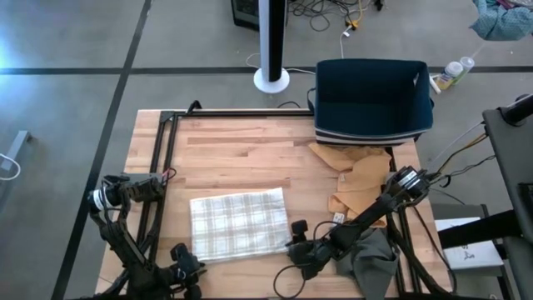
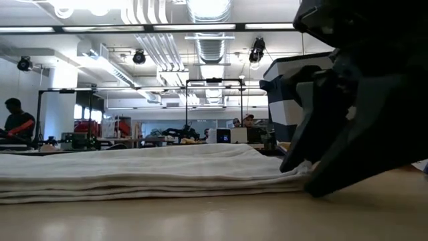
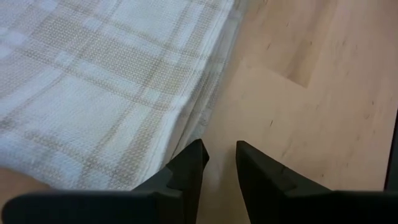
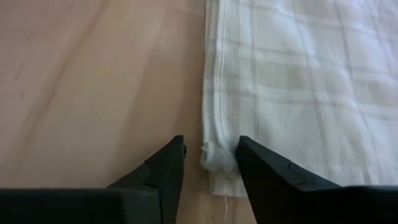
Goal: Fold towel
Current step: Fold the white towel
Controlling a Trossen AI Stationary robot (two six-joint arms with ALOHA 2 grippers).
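While the white towel (image 1: 239, 225) with faint tan checks is lying folded in flat layers on the near middle of the table (image 1: 241, 150), the left gripper (image 3: 219, 163) and right gripper (image 4: 211, 163) are hovering narrowly parted, empty, at its near corners.

The right tool (image 2: 314, 171) is at the towel's (image 2: 134, 171) near corner.

I work in a big robotics lab or workshop hall. Behind my wooden table (image 1: 250, 158) I see long ceiling lights (image 2: 134, 28), open air ducts (image 2: 204, 40), benches with monitors (image 2: 221, 136) and people (image 2: 17, 124) sitting there.
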